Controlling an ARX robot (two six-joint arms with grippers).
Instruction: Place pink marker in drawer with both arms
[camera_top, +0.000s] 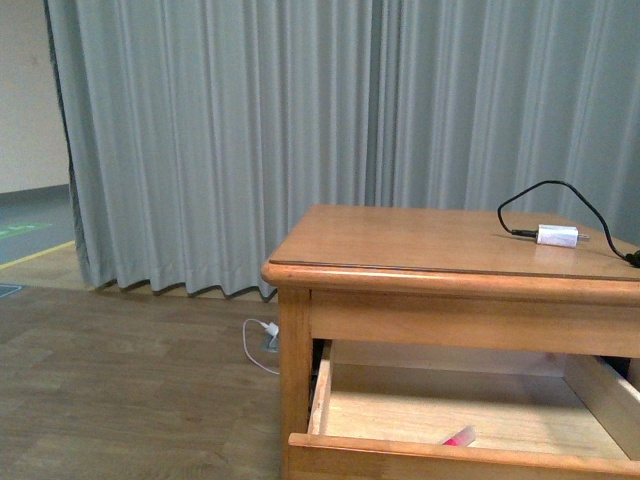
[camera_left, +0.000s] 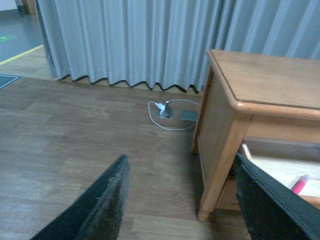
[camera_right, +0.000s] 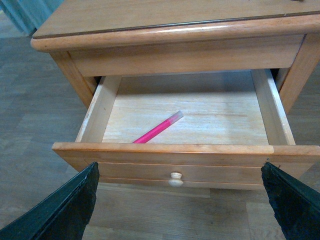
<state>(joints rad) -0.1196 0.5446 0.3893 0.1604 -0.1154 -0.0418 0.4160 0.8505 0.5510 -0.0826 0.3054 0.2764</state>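
While the pink marker (camera_right: 158, 128) lies inside the open drawer (camera_right: 165, 149), we hold both pincers empty.
The marker rests slantwise on the drawer floor, its pink end close to the front wall. Our right pincer (camera_right: 179, 170) faces the drawer front with jaws spread wide, and our left pincer (camera_left: 181, 165) is just as wide over the floor beside the nightstand (camera_top: 420, 240). We judge the placing done, so closing is what remains. We should press squarely on the front panel near the knob (camera_right: 175, 179) so the drawer slides without racking, and keep the left arm off the nightstand's corner.
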